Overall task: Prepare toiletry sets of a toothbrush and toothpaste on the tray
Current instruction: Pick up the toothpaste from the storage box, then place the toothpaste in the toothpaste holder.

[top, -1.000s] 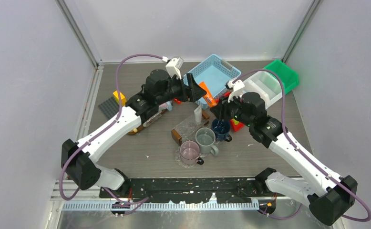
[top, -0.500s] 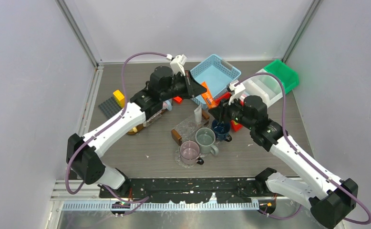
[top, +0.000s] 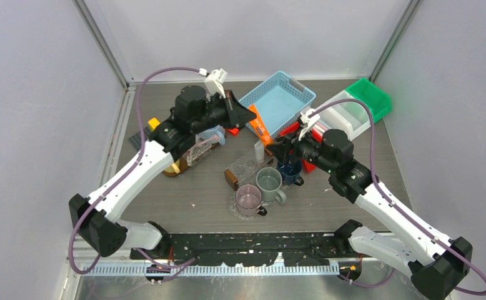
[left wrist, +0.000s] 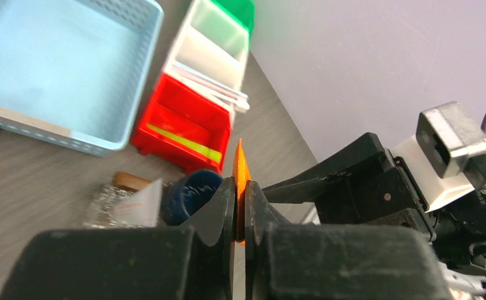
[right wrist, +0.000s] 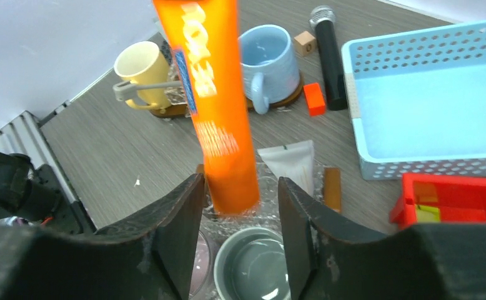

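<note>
An orange toothpaste tube [top: 259,127] hangs in the air over the table's middle. My left gripper [top: 250,116] is shut on its flat upper end [left wrist: 240,161]. The tube's lower end [right wrist: 228,181] sits between the fingers of my right gripper [right wrist: 240,190], which stand open with a gap on the right side. Below it, a white toothpaste tube [right wrist: 288,164] stands on the clear tray [top: 237,170] with brown handles. Slim pale toothbrush handles [left wrist: 217,90] lie across the white bin.
Grey [top: 269,181], pink [top: 248,199] and dark blue [top: 288,167] mugs crowd the tray's near side. A blue basket [top: 278,100], red bin [left wrist: 181,122] and green bin [top: 370,97] sit behind. A black microphone [right wrist: 328,50] and two mugs [right wrist: 267,55] lie left.
My left gripper has shut on the orange tube's top and drawn back to the left with it. My right gripper's jaws have loosened around the tube's lower end.
</note>
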